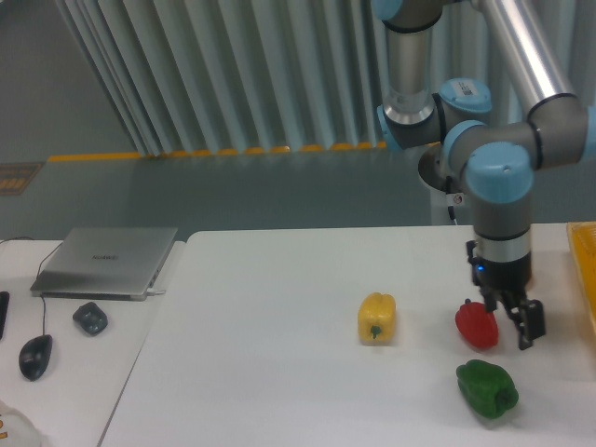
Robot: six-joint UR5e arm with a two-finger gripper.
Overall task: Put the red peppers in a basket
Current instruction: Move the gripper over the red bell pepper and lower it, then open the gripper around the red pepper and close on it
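1. The gripper (510, 317) hangs well above the table (261, 372), fingers pointing down. One finger (527, 326) shows dark and clear on the far side from the red pepper (476, 324); the other shows near the pepper's top in this view, and the fingers are spread open. They do not look closed on anything.
2. The red pepper sits on the table well below the fingers and to one side, not between them as far as this view shows.
3. Below the fingers, nearer the camera, lies the green pepper (487, 388). Further off past the red pepper stands the yellow pepper (376, 317).
4. On the fingers' other side, at the picture's edge, only the rim of the basket (581, 270) shows.
5. Risk: descending from this offset, a finger could strike the pepper's shoulder and roll it toward the green one, or close on its glossy side and let it slip.
6. The forearm runs roughly level from a bent elbow, wrist upright above the pepper.
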